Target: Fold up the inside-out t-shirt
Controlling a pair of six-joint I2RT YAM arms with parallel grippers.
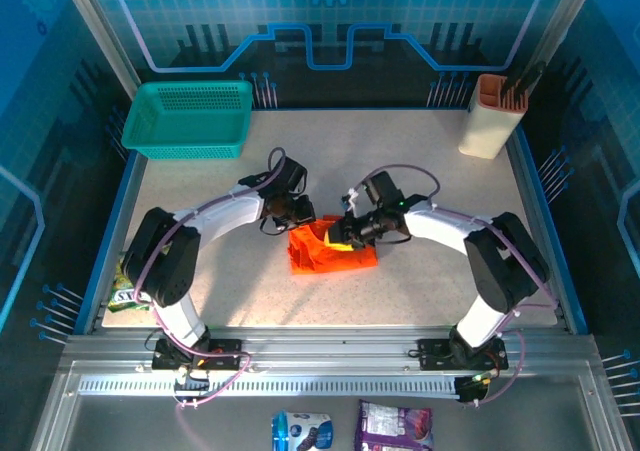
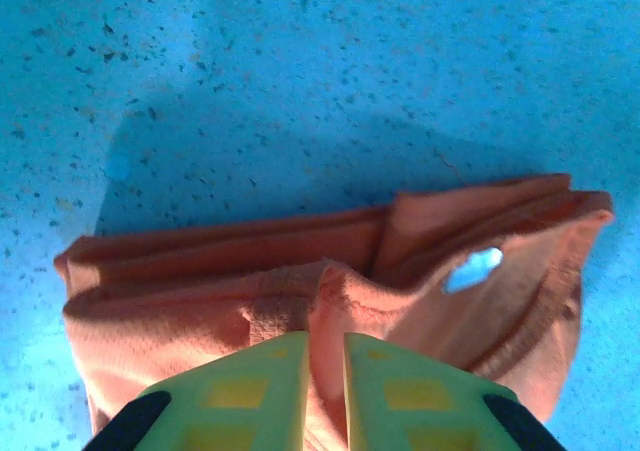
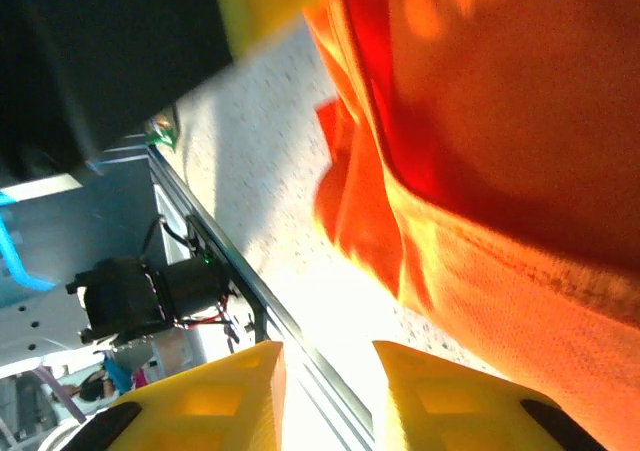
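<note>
L end effector [image 2: 327,349] part open above t-shirt [image 2: 200,261] — R end effector [image 3: 330,361] spread.

Bright even light over the table [image 1: 420,171]; blue cast, left wrist view; washed-out glare, blur, right wrist view.

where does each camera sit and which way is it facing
Top external: above and behind the arms, looking down on the table; both arms, left gripper and right gripper at the t-shirt.
Left wrist: on that wrist, looking down past its yellow fingers, slightly apart above the t-shirt.
Right wrist: on that wrist, looking low across the table toward the edge rail; its fingers stand apart.
Shared: all show the t-shirt.
</note>
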